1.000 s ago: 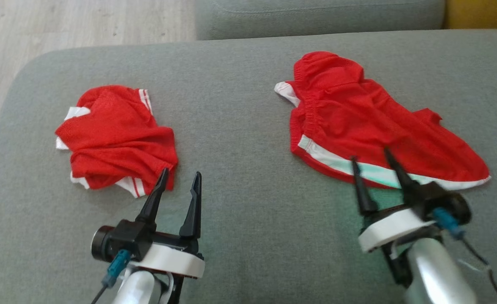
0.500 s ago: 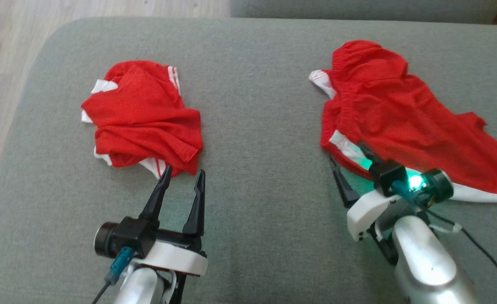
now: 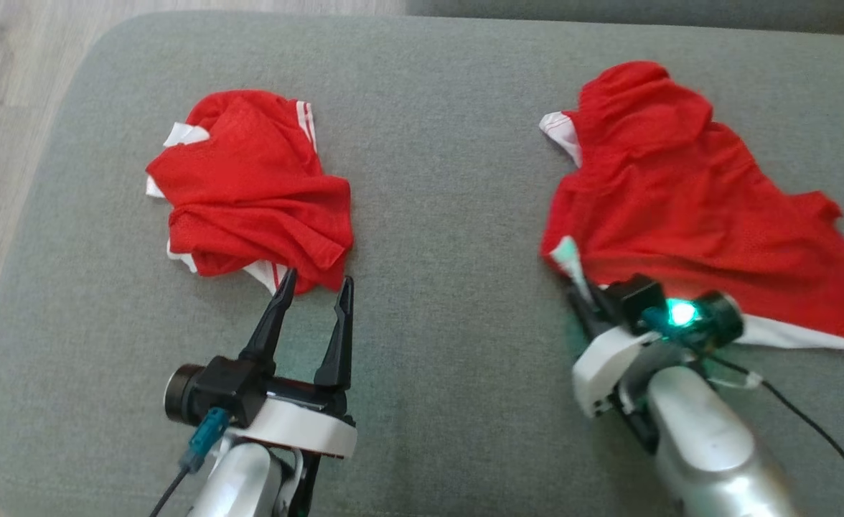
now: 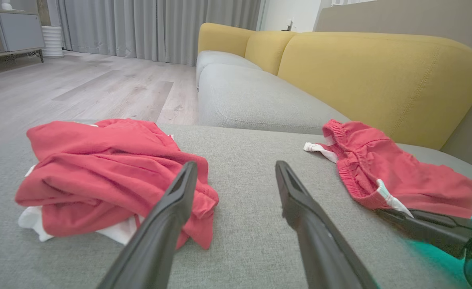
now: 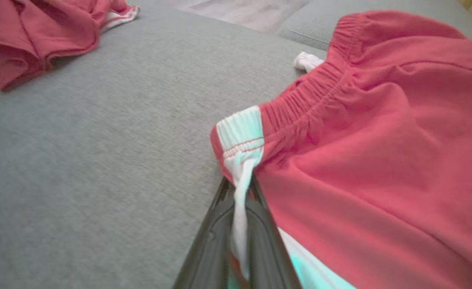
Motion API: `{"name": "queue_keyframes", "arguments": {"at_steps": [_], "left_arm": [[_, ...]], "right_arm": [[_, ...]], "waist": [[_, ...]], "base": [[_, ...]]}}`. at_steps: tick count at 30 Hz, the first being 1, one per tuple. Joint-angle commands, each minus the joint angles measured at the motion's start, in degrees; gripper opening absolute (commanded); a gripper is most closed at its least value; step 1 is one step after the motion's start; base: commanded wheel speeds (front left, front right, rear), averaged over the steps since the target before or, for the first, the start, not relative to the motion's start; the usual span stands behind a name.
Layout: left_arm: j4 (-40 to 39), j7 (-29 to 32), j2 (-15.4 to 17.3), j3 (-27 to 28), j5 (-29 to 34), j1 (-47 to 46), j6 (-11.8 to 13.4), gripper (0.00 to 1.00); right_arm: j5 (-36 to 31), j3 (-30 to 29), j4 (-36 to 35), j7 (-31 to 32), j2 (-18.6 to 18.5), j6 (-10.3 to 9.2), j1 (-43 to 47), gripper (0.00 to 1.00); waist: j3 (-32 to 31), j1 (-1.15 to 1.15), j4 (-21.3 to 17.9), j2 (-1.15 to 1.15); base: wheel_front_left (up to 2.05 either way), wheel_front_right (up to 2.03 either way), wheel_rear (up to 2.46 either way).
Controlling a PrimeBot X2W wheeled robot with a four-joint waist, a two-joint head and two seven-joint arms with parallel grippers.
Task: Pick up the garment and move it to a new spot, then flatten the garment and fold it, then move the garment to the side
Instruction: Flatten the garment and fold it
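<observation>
Grey sofa cushion (image 3: 451, 179) holds two red garments. Right gripper (image 5: 238, 185) pinches the shorts (image 3: 680, 201) at their white waistband corner; left gripper (image 3: 319, 278), spread, sits beside the crumpled garment (image 3: 250, 187).

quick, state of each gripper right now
Left gripper: open, holding nothing, fingertips near the crumpled red garment.
Right gripper: shut on the white side stripe of the red shorts.

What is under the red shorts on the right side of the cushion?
The shorts lie on the grey cushion. The right gripper pinches their white-striped near corner. Whatever sits beneath the cloth is covered.
</observation>
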Motion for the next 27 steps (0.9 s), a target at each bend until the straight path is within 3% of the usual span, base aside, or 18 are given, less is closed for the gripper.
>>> {"name": "queue_keyframes", "arguments": {"at_steps": [1, 14, 15, 21, 27], "left_arm": [[-1.2, -0.5, 0.0, 2.1, 0.2, -1.7, 0.2, 1.0], [-1.0, -0.5, 0.0, 2.6, 0.7, 0.0, 0.4, 1.0], [-0.9, -0.5, 0.0, 2.7, 0.8, 0.3, 0.4, 1.0], [-0.8, -0.5, 0.0, 3.0, 1.4, 1.1, 0.1, 1.0], [-0.8, -0.5, 0.0, 2.9, 1.8, 1.7, -0.5, 1.0]], "right_arm": [[2.0, 3.8, -1.5, -1.4, 0.4, -0.04, -1.3, 0.0], [10.2, 17.3, -5.4, -2.3, 0.4, -0.04, 2.7, 0.0], [10.6, 17.8, -6.0, -2.5, 0.4, -0.04, 2.9, 1.0], [13.3, 16.1, -9.3, -3.8, 0.4, -0.04, 4.6, 1.0], [10.6, 3.7, -13.6, -4.9, 0.4, -0.04, 8.0, 1.0]], "waist": [[-0.6, 0.0, -0.6, 0.0], [-4.2, 0.0, -3.6, 0.0], [-4.5, 0.0, -4.0, 0.0], [-6.6, 0.0, -6.5, 0.0], [-8.5, 0.0, -9.7, 0.0]], "base": [[0.0, 0.0, 0.0], [0.0, 0.0, 0.0], [0.0, 0.0, 0.0], [0.0, 0.0, 0.0], [0.0, 0.0, 0.0]]}}
